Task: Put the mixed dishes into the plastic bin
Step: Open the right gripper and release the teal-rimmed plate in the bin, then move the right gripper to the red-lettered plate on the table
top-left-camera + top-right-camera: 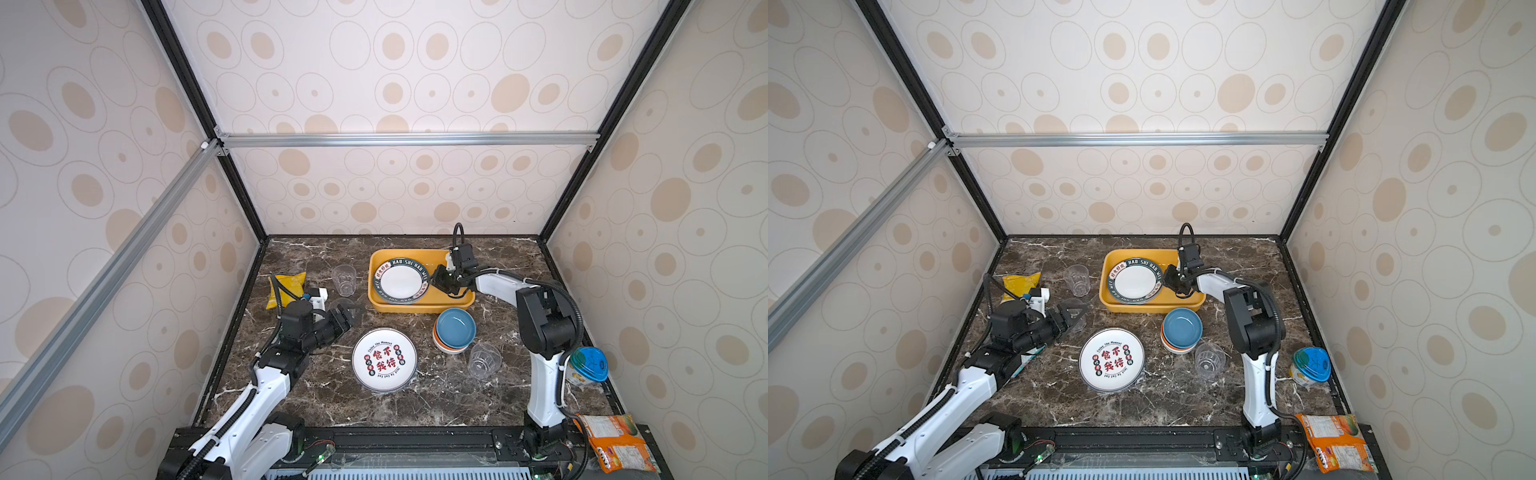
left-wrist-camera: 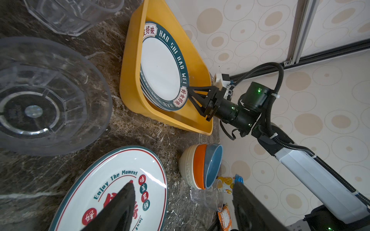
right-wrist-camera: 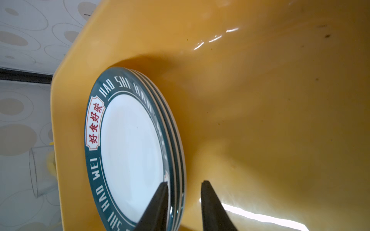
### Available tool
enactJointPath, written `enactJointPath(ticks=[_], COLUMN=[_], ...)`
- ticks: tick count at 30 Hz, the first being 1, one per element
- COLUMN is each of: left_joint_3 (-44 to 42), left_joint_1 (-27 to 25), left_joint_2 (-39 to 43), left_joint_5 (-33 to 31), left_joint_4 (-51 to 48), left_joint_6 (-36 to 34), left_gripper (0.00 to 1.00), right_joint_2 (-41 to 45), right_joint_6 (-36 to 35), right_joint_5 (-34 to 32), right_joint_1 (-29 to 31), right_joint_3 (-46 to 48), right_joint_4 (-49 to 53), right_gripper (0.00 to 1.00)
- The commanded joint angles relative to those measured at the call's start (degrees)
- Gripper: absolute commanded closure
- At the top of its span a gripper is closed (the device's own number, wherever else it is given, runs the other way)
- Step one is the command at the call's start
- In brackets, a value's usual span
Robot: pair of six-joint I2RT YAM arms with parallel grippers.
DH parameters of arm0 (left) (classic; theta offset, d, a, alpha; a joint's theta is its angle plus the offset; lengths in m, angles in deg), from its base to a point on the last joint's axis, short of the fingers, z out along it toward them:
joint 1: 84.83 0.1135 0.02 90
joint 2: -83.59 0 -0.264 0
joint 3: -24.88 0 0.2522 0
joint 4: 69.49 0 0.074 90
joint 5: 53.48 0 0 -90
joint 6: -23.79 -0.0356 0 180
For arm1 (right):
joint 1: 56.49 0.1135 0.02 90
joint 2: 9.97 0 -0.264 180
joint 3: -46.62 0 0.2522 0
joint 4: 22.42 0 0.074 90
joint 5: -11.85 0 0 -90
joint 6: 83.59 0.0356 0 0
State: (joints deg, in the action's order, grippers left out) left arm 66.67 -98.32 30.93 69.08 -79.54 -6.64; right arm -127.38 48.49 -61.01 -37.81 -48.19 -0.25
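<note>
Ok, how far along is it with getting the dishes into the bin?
Done: a stack of green-rimmed plates lies in the yellow bin. In hand: nothing gripped; the right gripper has its fingers apart across that stack's rim, the left gripper is open. Left: the red-lettered plate, the stacked bowls and three clear cups, on the table.

Tabletop (image 1: 436, 399): dark brown marble, white veining. Plastic bin (image 1: 415, 308), 12 o'clock: plain yellow-orange. Stacked plates (image 1: 400, 280) inside: white centres, dark green rims, white lettering, red characters on cream panels. Plate (image 1: 384, 359), 6 o'clock: white, red-and-black characters, green and red rim lines. Bowls (image 1: 456, 327): blue, orange, cream. Snack bag (image 1: 291, 282): yellow. Walls (image 1: 415, 83): cream, beige ovals in thin rings.
</note>
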Motion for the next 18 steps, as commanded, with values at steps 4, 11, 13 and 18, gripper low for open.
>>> enactJointPath(ticks=[4,11,13,18], left_joint_3=[0.88,0.87,1.00,1.06], left_joint_1=[0.35,0.32,0.32,0.29], left_joint_2=[2.14,4.39,4.68,4.69], left_joint_5=[-1.95,-2.89,-3.07,-3.21], left_joint_4=[-5.34,-9.58,-11.07,-13.85], left_joint_6=[-3.74,-5.28,-5.95,-7.01], left_gripper=[0.23,0.23,0.23,0.22], right_joint_2=[6.63,13.28,15.16,19.60], right_joint_6=[-1.08,-2.50,-2.78,-4.34], right_joint_5=[-0.62,-0.81,-0.15,2.05], right_joint_1=[1.27,2.23,2.52,3.82], right_joint_3=[3.38,7.32,8.21,9.65], right_joint_4=[1.70,3.22,3.88,6.43], right_gripper=[0.62,0.61,0.61,0.59])
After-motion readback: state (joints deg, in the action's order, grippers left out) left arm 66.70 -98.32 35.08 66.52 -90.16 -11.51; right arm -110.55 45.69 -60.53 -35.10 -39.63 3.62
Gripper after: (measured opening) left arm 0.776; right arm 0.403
